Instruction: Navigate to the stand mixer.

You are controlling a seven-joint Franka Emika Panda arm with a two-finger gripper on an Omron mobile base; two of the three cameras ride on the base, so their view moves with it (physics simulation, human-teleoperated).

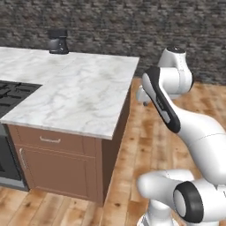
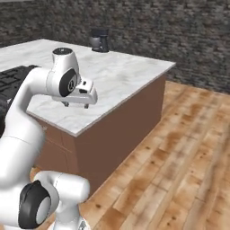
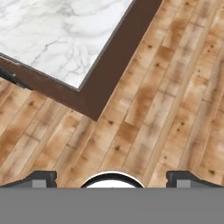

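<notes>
The white arm's two-finger gripper (image 3: 112, 177) hangs wide open, empty, over plank floor; a matte black stand mixer (image 1: 58, 41), seemingly, sits far back on the white marble counter (image 1: 84, 88).

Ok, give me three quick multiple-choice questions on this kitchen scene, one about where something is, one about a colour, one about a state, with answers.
1. Where does the stand mixer sit?
A. On the wooden floor
B. At the far edge of the marble counter, by the stone wall
C. On the stovetop

2. What colour is the mixer?
A. Black
B. Red
C. White

3. How do the gripper fingers stand?
A. Shut on a cup
B. Shut together
C. Spread wide apart with nothing between them

Answers: 1 B, both base views show it at the counter's far side before the wall. 2 A, it reads dark black against the pale marble. 3 C, the hand view shows the two tips far apart over bare floor.
</notes>
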